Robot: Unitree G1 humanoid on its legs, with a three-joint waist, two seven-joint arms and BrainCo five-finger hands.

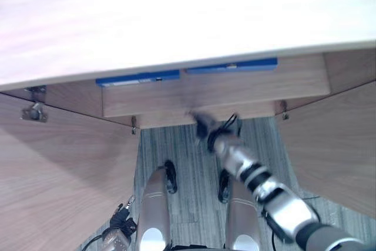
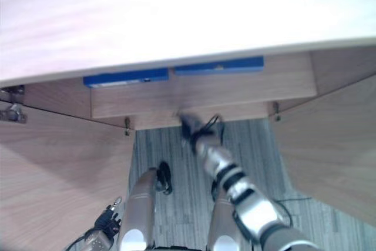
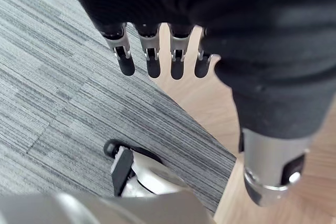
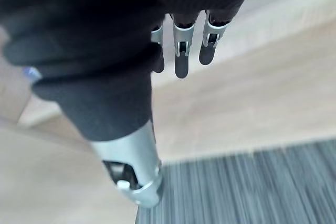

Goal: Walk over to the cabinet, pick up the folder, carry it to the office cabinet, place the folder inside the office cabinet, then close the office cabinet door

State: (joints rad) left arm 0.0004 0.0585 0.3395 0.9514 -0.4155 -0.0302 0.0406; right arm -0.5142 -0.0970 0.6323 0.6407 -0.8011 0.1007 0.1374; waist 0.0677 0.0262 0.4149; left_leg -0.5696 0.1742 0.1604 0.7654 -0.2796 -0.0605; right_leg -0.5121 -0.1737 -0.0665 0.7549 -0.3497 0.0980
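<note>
Two blue folders (image 1: 138, 78) (image 1: 231, 66) lie side by side inside the open office cabinet (image 1: 211, 95), just under its pale top (image 1: 176, 16). Only their front edges show. My right hand (image 1: 202, 123) reaches forward in front of the cabinet's lower wooden panel, below the folders and between them. Its fingers (image 4: 181, 51) are straight and hold nothing. A sliver of blue folder (image 4: 30, 72) shows beside the hand in the right wrist view. My left hand (image 1: 120, 221) hangs low by my side over the grey floor, its fingers (image 3: 152, 61) straight and empty.
Both cabinet doors stand open: the left door (image 1: 59, 174) and the right door (image 1: 341, 145) swing out on either side of me. Metal hinges (image 1: 35, 110) show at the left. Grey striped carpet (image 1: 194, 145) lies between the doors.
</note>
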